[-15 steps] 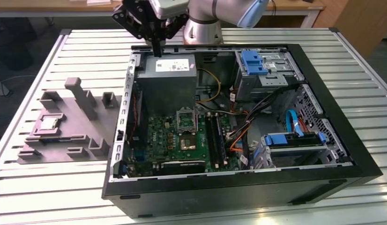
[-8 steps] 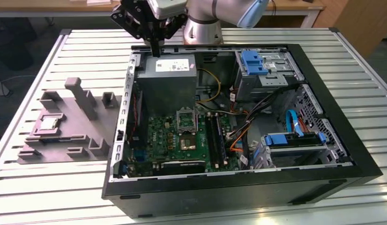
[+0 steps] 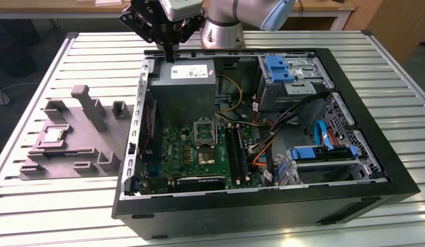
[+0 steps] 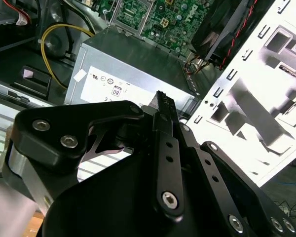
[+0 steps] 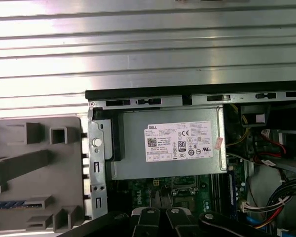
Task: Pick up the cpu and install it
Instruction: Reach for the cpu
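The cpu (image 3: 53,135), a small pale square chip, lies flat in a recess of the grey moulded tray (image 3: 75,159) at the exterior view's left, outside the open computer case (image 3: 350,170). My gripper (image 3: 170,59) hangs well above and behind it, over the back edge of the case just above the grey power supply (image 3: 181,87). Its fingers point down, pressed together with nothing between them. In the second wrist view the black fingers (image 4: 164,113) (image 5: 160,217) sit over the power supply (image 5: 167,148). The black socket with its metal frame (image 3: 204,131) lies on the green motherboard.
The dark glossy socket (image 3: 202,157) sits on the motherboard below its open metal frame. Drive cages with blue clips (image 3: 280,69) (image 3: 322,153) and loose cables fill the case's right side. The case walls rise around the board. The slatted metal table (image 3: 54,206) lies under everything.
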